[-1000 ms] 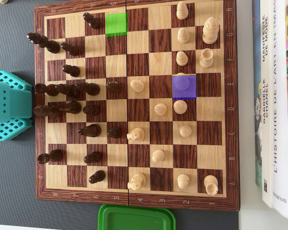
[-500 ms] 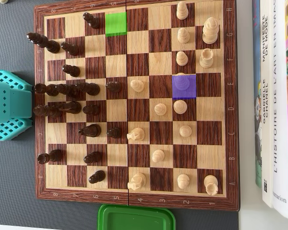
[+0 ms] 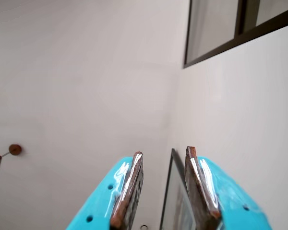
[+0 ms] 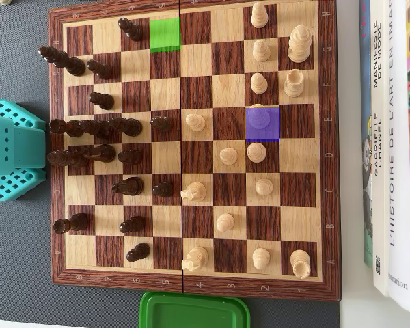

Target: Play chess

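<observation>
hand [image 3: 163, 155] nearly closed, aimed at ceiling, chessboard [image 4: 191, 20] prob. well below

Dark grey table surface [image 4: 20, 260], wooden chessboard [image 4: 191, 285] filling centre frame, green lid [image 4: 195, 311] at bottom edge, teal arm base [image 4: 10, 150] at left, books [image 4: 393, 137] along right edge
</observation>
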`<control>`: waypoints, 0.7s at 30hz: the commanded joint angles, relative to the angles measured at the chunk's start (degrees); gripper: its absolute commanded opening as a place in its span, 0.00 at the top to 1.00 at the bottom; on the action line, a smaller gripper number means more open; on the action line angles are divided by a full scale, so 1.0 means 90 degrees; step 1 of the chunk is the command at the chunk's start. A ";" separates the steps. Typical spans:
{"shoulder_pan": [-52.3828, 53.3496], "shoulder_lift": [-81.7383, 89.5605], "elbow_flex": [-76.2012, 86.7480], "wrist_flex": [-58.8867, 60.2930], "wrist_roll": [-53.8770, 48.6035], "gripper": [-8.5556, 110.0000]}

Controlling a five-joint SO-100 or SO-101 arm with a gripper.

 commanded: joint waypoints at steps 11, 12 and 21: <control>0.0029 -0.0078 0.0127 0.0020 -0.0020 0.81; 0.0020 -0.0068 0.0127 0.0117 -0.0020 0.81; 0.0029 -0.0059 -0.0244 0.0986 -0.0020 0.81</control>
